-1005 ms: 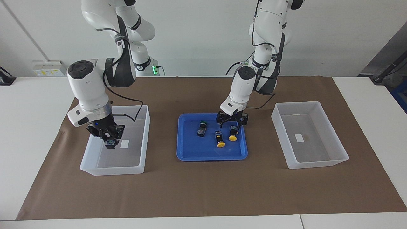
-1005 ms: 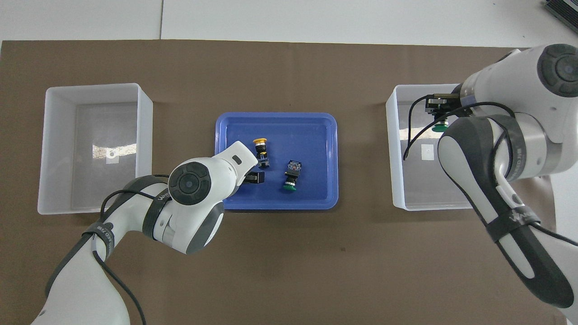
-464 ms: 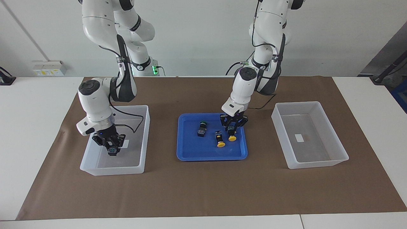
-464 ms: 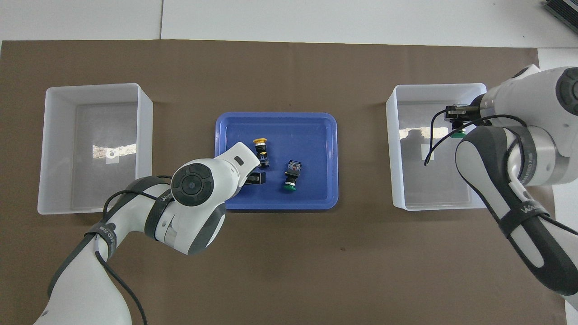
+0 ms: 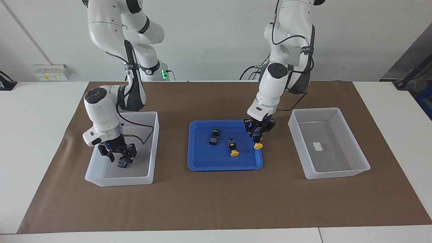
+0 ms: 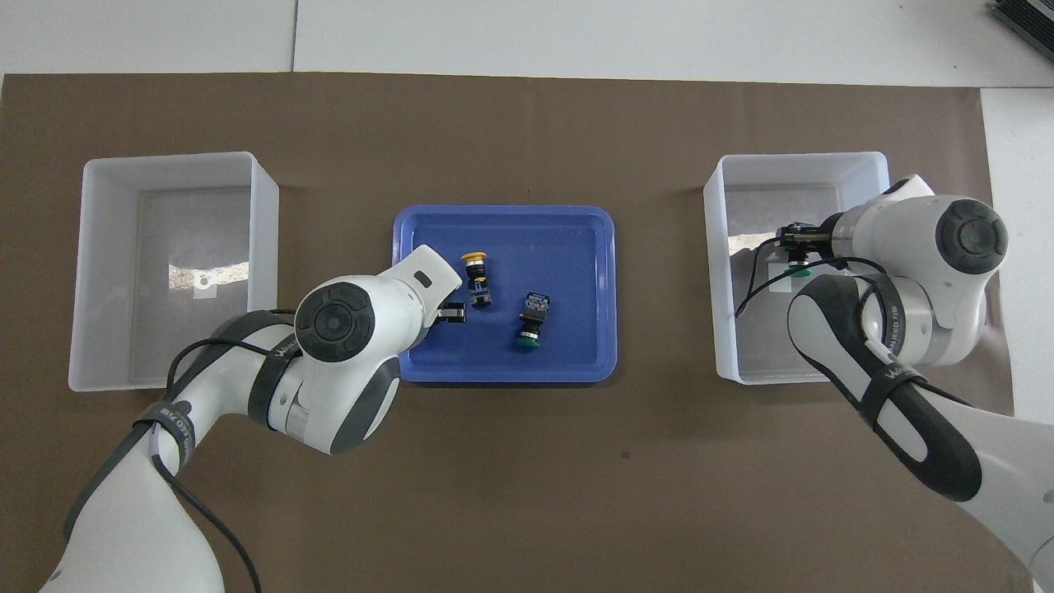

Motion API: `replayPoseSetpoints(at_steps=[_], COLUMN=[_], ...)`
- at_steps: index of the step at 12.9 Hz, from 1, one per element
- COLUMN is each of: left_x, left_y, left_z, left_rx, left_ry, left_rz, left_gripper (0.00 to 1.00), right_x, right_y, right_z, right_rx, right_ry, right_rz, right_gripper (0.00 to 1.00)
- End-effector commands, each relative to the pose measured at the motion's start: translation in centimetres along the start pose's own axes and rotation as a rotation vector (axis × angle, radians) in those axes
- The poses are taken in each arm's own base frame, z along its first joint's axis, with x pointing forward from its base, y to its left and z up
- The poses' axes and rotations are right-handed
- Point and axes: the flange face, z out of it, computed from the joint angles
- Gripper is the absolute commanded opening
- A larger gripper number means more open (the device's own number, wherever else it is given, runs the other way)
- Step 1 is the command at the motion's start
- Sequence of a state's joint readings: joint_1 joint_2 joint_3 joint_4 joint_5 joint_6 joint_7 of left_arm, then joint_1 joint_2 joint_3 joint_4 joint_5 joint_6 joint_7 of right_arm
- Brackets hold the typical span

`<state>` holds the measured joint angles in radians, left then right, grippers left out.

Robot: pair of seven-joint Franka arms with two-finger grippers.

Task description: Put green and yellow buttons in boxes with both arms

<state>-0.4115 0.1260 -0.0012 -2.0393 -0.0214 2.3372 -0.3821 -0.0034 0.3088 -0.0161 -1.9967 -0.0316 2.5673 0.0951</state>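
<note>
In the facing view my right gripper (image 5: pixel 118 156) is down inside the box (image 5: pixel 153 145) at the right arm's end of the table. It stands open, with a green button (image 5: pixel 122 162) just under its fingertips, low in the box. From overhead the same green button (image 6: pixel 796 269) shows its cap beside the right gripper (image 6: pixel 795 245) in that box (image 6: pixel 718 280). My left gripper (image 5: pixel 257 136) is shut on a yellow button (image 5: pixel 258 145), lifted over the blue tray's (image 5: pixel 209 163) edge. Another green button (image 5: pixel 214 136) and another yellow button (image 5: pixel 233 149) lie in the tray.
The second box (image 5: pixel 337 173) stands at the left arm's end of the table, holding only its white sticker (image 5: pixel 317 146). A brown mat (image 5: pixel 216 202) covers the table under the tray and both boxes. In the overhead view the left arm's wrist (image 6: pixel 338 325) covers its held button.
The right gripper went lower into its box and opened, letting go of the green button. The left gripper shut on a yellow button and lifted it toward the left arm's end of the tray.
</note>
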Motion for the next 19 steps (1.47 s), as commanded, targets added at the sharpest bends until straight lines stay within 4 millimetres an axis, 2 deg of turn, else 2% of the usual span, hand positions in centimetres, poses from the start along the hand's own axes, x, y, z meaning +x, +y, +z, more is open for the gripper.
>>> replayPoseSetpoints(at_steps=[1, 3, 4, 6, 9, 12, 13, 14, 15, 18, 19], left_x=[2.4, 4.1, 4.7, 5.7, 6.6, 6.5, 6.3, 6.3, 6.3, 6.3, 6.4], left_y=[-5.3, -10.0, -12.8, -17.1, -22.3, -27.1, -27.9, -28.0, -28.1, -27.5, -27.4], left_z=[-4.4, -6.0, -6.6, -6.9, -6.8, -5.8, -4.6, -3.6, -2.4, 1.0, 1.6], left_rx=[0.024, 0.035, 0.039, 0.047, 0.065, 0.098, 0.105, 0.107, 0.107, 0.097, 0.097], left_ry=[-0.035, -0.038, -0.024, 0.019, 0.128, 0.183, 0.187, 0.191, 0.185, 0.143, 0.142], left_rz=[0.034, 0.05, 0.058, 0.086, 0.051, 0.112, 0.134, 0.144, 0.145, 0.159, 0.163], left_gripper=[0.0, 0.0, 0.0, 0.0, 0.0, 0.0, 0.0, 0.0, 0.0, 0.0, 0.0], right_x=[1.0, 1.5, 1.2, -0.1, -3.6, -5.9, -6.6, -6.9, -7.7, -10.1, -10.8], right_y=[-3.5, -7.5, -10.1, -15.2, -24.3, -29.4, -30.9, -31.4, -33.1, -36.3, -36.5], right_z=[-6.6, -9.0, -9.3, -9.8, -8.9, -7.4, -6.7, -6.0, -4.9, -1.8, -1.0], right_rx=[0.023, 0.029, 0.034, 0.057, 0.085, 0.117, 0.132, 0.131, 0.127, 0.108, 0.088], right_ry=[-0.039, -0.061, -0.059, -0.058, -0.076, -0.064, -0.053, -0.057, -0.069, -0.092, -0.095], right_rz=[0.007, 0.059, 0.073, 0.088, 0.148, 0.209, 0.222, 0.223, 0.214, 0.166, 0.139], right_gripper=[1.0, 1.0, 1.0, 1.0, 1.0, 1.0, 1.0, 1.0, 1.0, 1.0, 1.0])
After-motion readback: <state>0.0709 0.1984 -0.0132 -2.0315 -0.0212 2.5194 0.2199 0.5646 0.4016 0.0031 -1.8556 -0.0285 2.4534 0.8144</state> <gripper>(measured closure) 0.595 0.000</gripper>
